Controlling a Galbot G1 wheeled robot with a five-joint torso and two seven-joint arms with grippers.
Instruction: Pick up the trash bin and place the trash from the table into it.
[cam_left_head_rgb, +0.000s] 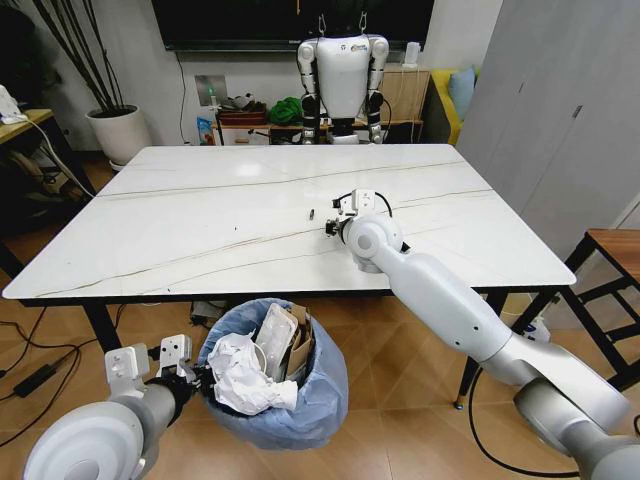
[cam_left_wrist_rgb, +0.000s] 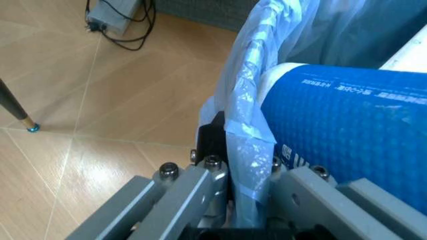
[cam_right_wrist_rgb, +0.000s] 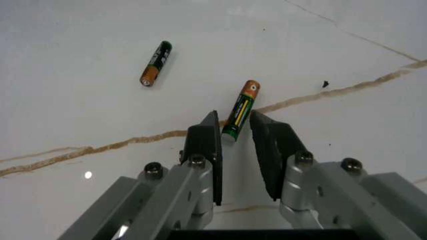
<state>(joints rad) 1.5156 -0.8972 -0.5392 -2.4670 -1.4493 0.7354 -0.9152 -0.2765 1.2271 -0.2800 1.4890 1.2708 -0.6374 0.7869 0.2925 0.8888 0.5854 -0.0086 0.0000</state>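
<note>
Right gripper (cam_right_wrist_rgb: 235, 131): fingers spread astride near end of battery (cam_right_wrist_rgb: 241, 110), long axis running away | left gripper (cam_left_wrist_rgb: 248, 172): pinching trash bin (cam_left_head_rgb: 322, 395) rim.

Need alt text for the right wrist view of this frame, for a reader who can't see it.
The right gripper is open just above the table, its fingers straddling the lower end of a green-and-orange battery. A second battery, black and orange, lies apart from it farther along the white veined top.
</note>
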